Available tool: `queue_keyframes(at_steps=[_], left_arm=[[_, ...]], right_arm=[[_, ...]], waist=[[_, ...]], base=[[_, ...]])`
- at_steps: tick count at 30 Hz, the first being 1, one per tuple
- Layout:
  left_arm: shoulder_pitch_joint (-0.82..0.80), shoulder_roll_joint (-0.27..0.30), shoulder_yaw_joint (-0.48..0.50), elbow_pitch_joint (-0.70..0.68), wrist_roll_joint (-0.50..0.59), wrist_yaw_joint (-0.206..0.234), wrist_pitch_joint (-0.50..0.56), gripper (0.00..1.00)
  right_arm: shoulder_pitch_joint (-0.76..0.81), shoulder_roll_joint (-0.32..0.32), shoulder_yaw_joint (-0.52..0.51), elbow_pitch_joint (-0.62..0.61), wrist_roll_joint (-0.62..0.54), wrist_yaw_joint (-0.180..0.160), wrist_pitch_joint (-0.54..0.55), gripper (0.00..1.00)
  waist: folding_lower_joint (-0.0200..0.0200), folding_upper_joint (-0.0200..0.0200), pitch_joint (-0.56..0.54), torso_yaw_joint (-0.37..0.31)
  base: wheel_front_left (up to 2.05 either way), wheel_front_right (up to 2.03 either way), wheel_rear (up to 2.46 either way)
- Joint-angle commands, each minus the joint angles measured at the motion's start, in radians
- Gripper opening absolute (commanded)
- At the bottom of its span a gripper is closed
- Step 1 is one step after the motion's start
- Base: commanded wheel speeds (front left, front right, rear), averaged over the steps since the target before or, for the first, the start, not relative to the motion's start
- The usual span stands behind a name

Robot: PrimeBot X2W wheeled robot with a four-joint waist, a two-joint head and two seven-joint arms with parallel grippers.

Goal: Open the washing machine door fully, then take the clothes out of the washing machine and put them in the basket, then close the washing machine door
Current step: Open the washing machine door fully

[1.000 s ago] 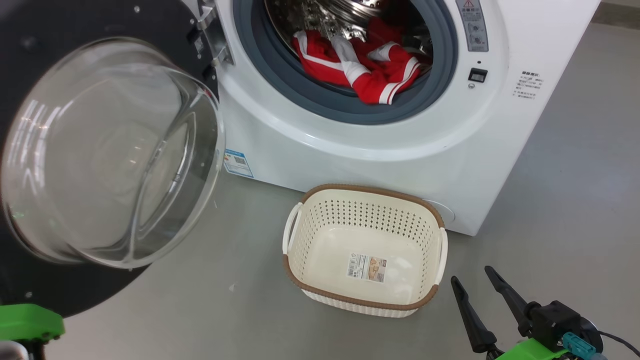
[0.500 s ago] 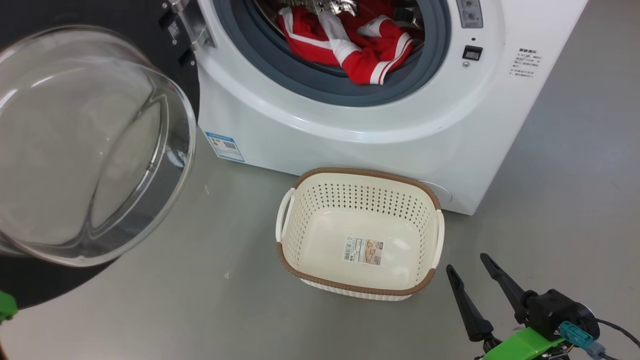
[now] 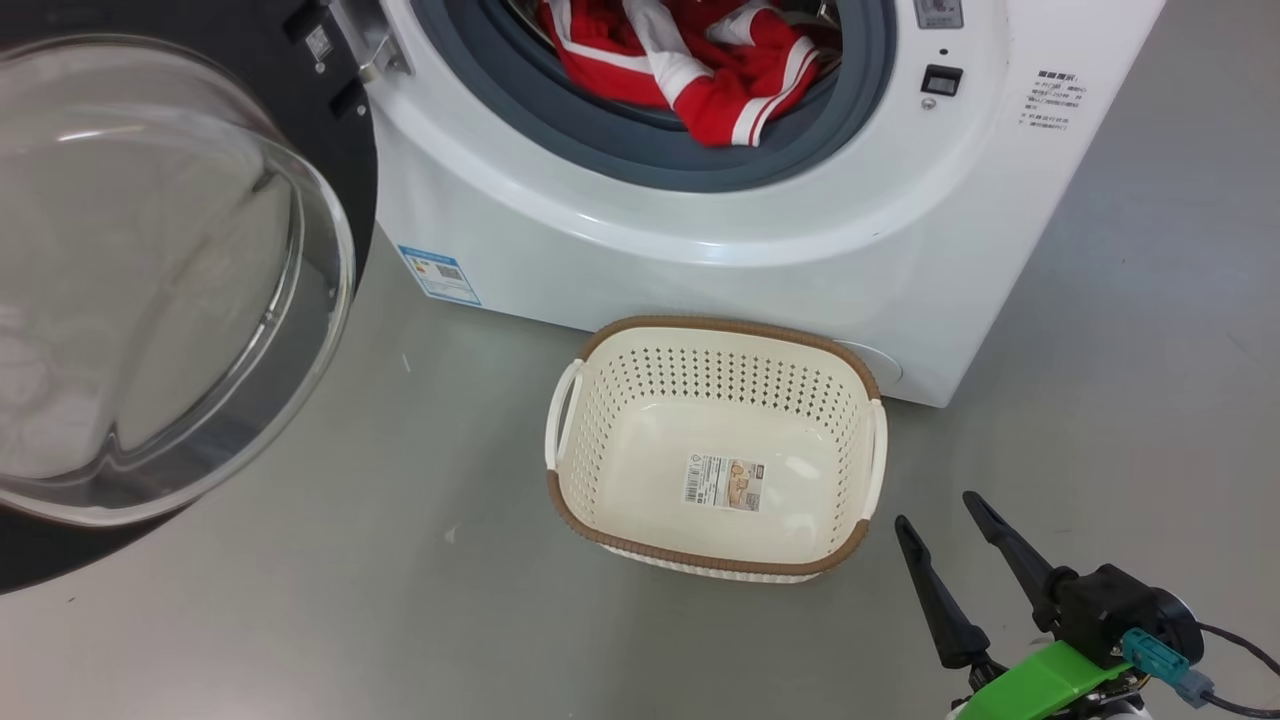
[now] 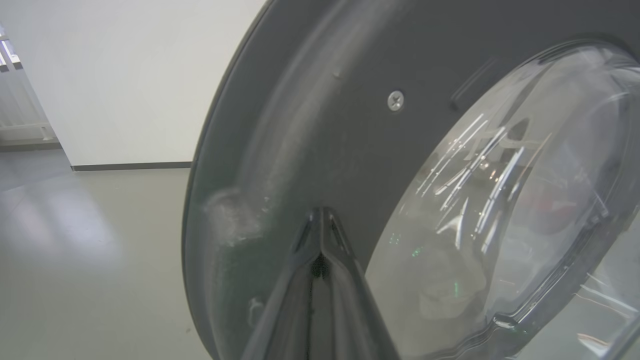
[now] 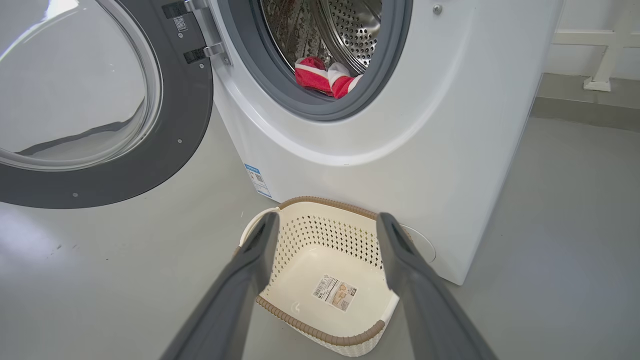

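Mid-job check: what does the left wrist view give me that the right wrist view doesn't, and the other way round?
Left wrist, not right wrist: the left pincer, shut, its tips up near the dark rim of the washing machine door; a screw in that rim; a white wall past the door's edge.

Right wrist, not left wrist: the right pincer, open, aimed toward the empty basket; red clothes in the drum; the washing machine front.

Both: the open door with its glass bowl, and grey floor.
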State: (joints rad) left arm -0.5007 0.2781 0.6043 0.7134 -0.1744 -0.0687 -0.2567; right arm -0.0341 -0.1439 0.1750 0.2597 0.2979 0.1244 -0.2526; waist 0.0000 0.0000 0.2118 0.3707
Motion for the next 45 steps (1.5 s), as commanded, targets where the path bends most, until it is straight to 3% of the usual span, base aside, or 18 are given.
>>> queue_keyframes(at_steps=[1, 15, 29, 36, 45], left_arm=[[-0.026, 0.077, 0.033, -0.015, 0.016, -0.004, -0.005, 0.00], [-0.062, 0.080, 0.076, 0.032, 0.044, -0.033, -0.005, 0.00], [0.014, 0.014, 0.082, -0.025, 0.050, -0.056, -0.005, 0.00], [0.069, -0.022, 0.049, -0.077, 0.043, -0.061, -0.005, 0.00], [0.182, -0.069, -0.068, -0.205, -0.026, -0.062, -0.005, 0.00]], right_arm=[[-0.030, -0.008, 0.025, -0.024, -0.002, 0.006, -0.009, 1.00], [-0.034, -0.001, 0.039, -0.020, 0.000, 0.006, -0.009, 1.00], [-0.010, 0.006, 0.039, -0.015, 0.006, 0.006, -0.009, 1.00], [0.005, 0.008, 0.037, -0.015, 0.009, 0.006, -0.009, 1.00], [0.015, 0.007, 0.026, -0.020, 0.011, 0.006, -0.009, 1.00]], waist=[[0.0000, 0.0000, 0.003, -0.001], [0.0000, 0.0000, 0.008, -0.006], [0.0000, 0.0000, -0.044, 0.002], [0.0000, 0.0000, -0.070, 0.009], [0.0000, 0.0000, -0.094, 0.005]], base=[[0.00, 0.00, 0.00], [0.00, 0.00, 0.00], [0.00, 0.00, 0.00], [0.00, 0.00, 0.00], [0.00, 0.00, 0.00]])
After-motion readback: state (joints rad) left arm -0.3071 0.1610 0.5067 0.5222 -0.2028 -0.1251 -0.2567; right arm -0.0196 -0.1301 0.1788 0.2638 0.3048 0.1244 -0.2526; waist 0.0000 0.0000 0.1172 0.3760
